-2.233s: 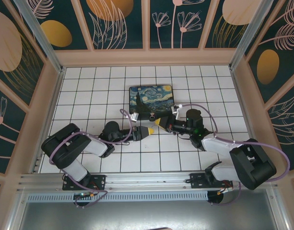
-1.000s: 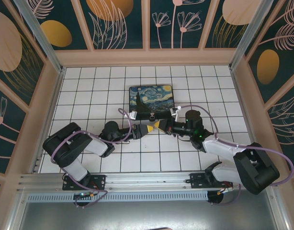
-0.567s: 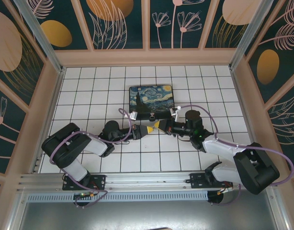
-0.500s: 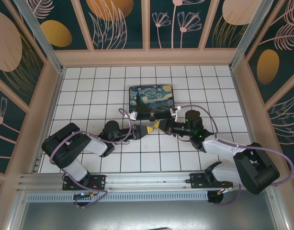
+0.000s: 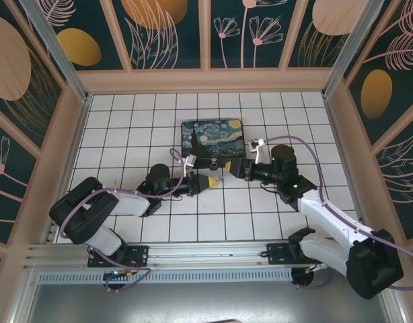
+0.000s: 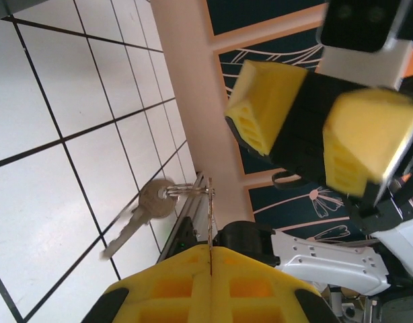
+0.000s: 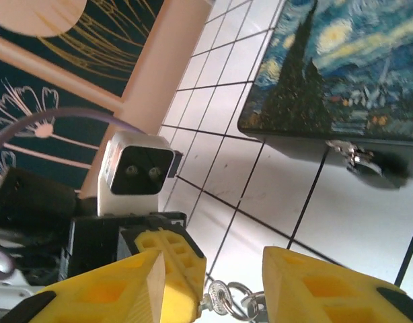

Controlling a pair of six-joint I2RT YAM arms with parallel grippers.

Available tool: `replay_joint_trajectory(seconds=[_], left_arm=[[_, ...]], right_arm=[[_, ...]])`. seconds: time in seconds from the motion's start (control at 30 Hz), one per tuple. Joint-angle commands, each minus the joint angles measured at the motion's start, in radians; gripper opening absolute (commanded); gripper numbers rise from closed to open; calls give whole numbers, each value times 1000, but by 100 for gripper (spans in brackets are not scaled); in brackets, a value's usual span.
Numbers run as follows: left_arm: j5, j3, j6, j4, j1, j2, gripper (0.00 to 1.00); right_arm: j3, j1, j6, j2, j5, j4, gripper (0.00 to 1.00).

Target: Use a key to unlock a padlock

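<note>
My left gripper [image 6: 210, 256] has the key [image 6: 210, 215].
It is pinched tight; my right gripper [image 7: 216, 264] gapes wide, empty.

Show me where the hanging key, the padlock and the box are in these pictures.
hanging key [image 6: 155, 200], left wrist view, on its round head.
padlock [image 7: 380, 165], right wrist view, on its dark, blurred body.
box [image 5: 213, 136], top external view, on the middle of the painted lid.
</note>
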Motion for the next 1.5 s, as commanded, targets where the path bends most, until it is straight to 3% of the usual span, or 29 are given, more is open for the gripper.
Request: replay_joint_trajectory(seconds=[0.0,0.2,0.4,0.47,0.7,0.9,1.13,1.23,1.47], left_arm=[[11,43,-11,-157,14,-51,0],[-2,60,-81,-310,37,-124,0],[-1,128,16,-524,51,-186,0],[3,177,130,-649,51,-192,0],[-57,329,584,-989,52,-204,0],[-353,514,1054,-1222,43,-225,0],[-542,519,1398,-1123,0,-317,0],[-577,477,1567,-1042,-29,-339,0],[-743,373,1955,-784,-121,-355,0]], right_arm=[[10,63,-271,-25,124,-74,43],[-114,159,-540,-65,324,83,43],[-285,185,-635,-169,358,397,47],[-273,170,-600,-152,365,418,54],[-30,-81,-307,42,-98,176,52],[161,-128,59,212,-122,-64,43],[253,-140,364,116,-92,-214,43],[271,-141,477,86,-115,-200,43],[341,-140,557,91,-141,-195,42]])
